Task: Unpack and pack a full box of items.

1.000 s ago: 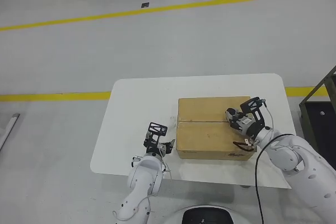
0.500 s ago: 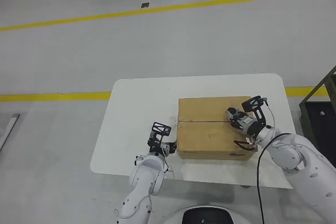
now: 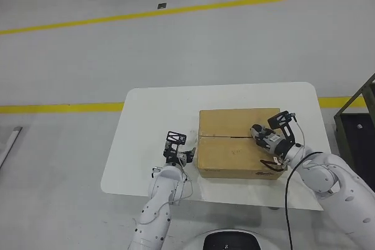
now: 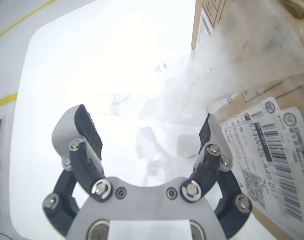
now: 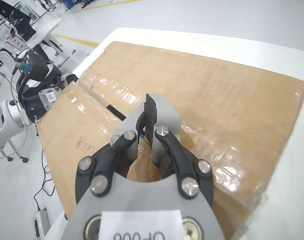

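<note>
While the cardboard box (image 3: 239, 142) sits taped shut on the white bench (image 3: 150, 125), left gripper (image 4: 145, 119) hangs just beside its labelled side w/ fingers (image 4: 88, 128) spread wide; right gripper (image 5: 150, 102) is over the top seam, fingers pressed together.

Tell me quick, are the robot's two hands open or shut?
Left gripper: open, holding nothing, beside the box.
Right gripper: shut, above the box top; nothing seen in it.
</note>
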### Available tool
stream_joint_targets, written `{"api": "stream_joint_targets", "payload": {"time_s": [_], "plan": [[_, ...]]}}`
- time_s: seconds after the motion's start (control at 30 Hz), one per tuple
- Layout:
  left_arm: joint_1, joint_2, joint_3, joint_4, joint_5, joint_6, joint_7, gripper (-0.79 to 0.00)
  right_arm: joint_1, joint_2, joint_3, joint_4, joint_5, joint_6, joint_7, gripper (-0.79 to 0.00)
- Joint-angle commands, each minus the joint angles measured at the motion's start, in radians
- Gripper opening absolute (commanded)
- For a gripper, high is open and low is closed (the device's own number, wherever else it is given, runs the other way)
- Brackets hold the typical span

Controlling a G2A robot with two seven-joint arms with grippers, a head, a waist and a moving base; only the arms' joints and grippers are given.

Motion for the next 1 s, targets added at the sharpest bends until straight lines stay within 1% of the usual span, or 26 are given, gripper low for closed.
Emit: {"api": "stream_joint_targets", "payload": {"time_s": [0.0, 0.27, 0.47, 0.83, 0.97], "plan": [[-0.004, -0.002, 0.002, 0.003, -0.010, 0.007, 0.034, 0.000, 0.000, -0.001, -0.001, 0.000, 0.002, 0.000, 0.001, -0.785], [-0.031, -0.007, 0.009, 0.013, -0.006, 0.043, 0.105, 0.000, 0.010, -0.006, -0.009, 0.009, -0.003, -0.003, 0.000, -0.785], [-0.053, -0.009, 0.009, -0.001, -0.012, 0.035, 0.121, 0.000, 0.019, -0.009, -0.006, 0.016, 0.000, -0.001, -0.003, -0.785], [-0.089, -0.016, 0.017, -0.074, -0.047, 0.018, 0.134, 0.000, 0.039, -0.014, 0.004, 0.027, 0.011, -0.001, -0.016, -0.785], [-0.096, -0.019, 0.009, -0.107, -0.108, 0.002, 0.123, 0.000, 0.040, -0.016, 0.006, 0.033, 0.016, -0.003, -0.018, -0.785]]}}
